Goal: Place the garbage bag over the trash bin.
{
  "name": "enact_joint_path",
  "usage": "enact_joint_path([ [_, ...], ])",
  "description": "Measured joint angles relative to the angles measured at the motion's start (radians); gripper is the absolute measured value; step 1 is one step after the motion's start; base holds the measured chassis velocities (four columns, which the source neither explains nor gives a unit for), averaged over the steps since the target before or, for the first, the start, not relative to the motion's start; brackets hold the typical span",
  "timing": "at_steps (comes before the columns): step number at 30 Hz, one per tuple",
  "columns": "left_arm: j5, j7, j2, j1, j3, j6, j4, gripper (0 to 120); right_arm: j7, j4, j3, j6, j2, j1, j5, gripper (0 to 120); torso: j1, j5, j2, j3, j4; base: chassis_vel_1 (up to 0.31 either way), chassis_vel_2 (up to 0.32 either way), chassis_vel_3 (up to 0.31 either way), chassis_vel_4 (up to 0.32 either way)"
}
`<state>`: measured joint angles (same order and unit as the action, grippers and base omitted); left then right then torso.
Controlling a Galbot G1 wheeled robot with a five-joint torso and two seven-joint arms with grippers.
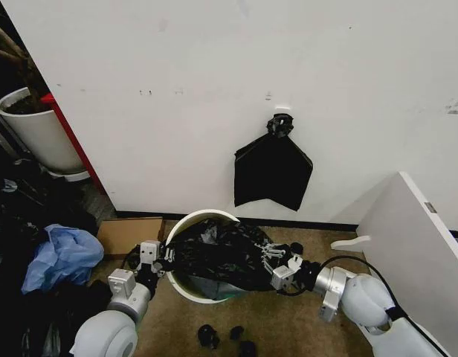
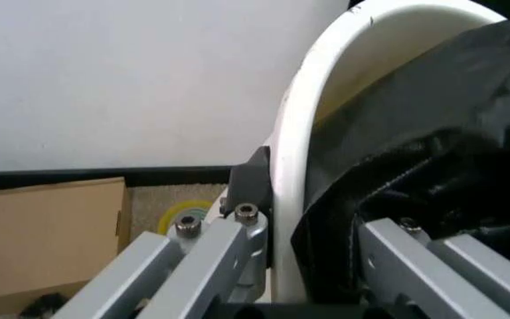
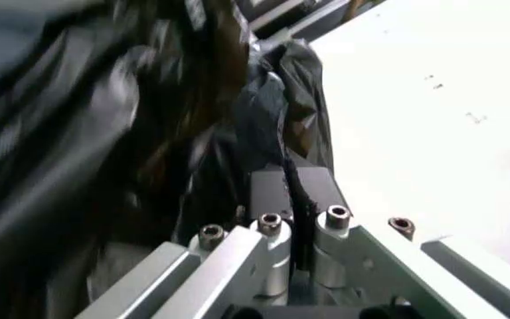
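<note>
Head view: the trash bin (image 1: 186, 227) stands on the brown floor against the white wall, its cream rim showing at the back, left and front, the rest covered by the garbage bag (image 1: 218, 253), which lies crumpled across the opening and sags into it. The left hand (image 1: 160, 260) sits at the bin's left rim and the right hand (image 1: 277, 262) at the bag's right edge, 1 on each side.

In the left wrist view the left hand (image 2: 281, 219) straddles the rim of the trash bin (image 2: 295, 146): 1 finger outside the wall, the other inside under black plastic of the garbage bag (image 2: 432, 133), its tip hidden. The jaws stand partly apart with rim and film between them.

In the right wrist view the right hand (image 3: 292, 193) has its 2 dark fingertips pressed together on a fold of the garbage bag (image 3: 149, 119); much of the plastic there is smeared by blur.

A flat black bundle (image 1: 272, 172) hangs on the wall above. A cardboard box (image 1: 128, 234) lies left of the bin, beside a blue plastic heap (image 1: 62, 256); a white planter (image 1: 39, 134) is cut off at far left. Small black scraps (image 1: 225, 338) lie on the floor in front.
</note>
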<state>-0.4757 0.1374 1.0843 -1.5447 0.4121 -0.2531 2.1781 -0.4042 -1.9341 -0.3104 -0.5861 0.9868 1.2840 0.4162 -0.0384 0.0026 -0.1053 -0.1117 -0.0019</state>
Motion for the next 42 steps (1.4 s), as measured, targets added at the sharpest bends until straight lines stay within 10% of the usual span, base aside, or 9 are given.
enact_joint_path([
  [5,0.173,-0.103,-0.022,-0.017,-0.029,0.206,-0.045,4,-0.267,-0.021,0.052,0.23,-0.059,-0.001,-0.636,0,0.0,0.0,0.0,0.0,-0.0002,0.0,0.0,0.0,0.0],
  [13,0.374,-0.264,-0.028,-0.007,0.006,0.389,-0.154,4,-0.437,0.024,0.043,0.39,-0.065,-0.032,-1.268,0,0.0,0.0,0.0,0.0,0.0,0.0,0.0,0.0,0.0],
  [25,0.274,-0.622,-0.024,0.012,0.046,0.557,-0.214,4,-0.36,0.133,0.04,0.397,-0.028,-0.056,-1.466,0,0.0,0.0,0.0,0.0,0.0,0.0,0.0,0.0,0.0],
  [42,-0.247,-0.757,-0.033,0.088,0.07,0.441,-0.276,4,-0.601,0.316,0.024,0.291,0.011,-0.069,-1.432,0,0.0,-0.0001,0.0,0.0,-0.0001,0.0,0.0,0.0,0.0],
])
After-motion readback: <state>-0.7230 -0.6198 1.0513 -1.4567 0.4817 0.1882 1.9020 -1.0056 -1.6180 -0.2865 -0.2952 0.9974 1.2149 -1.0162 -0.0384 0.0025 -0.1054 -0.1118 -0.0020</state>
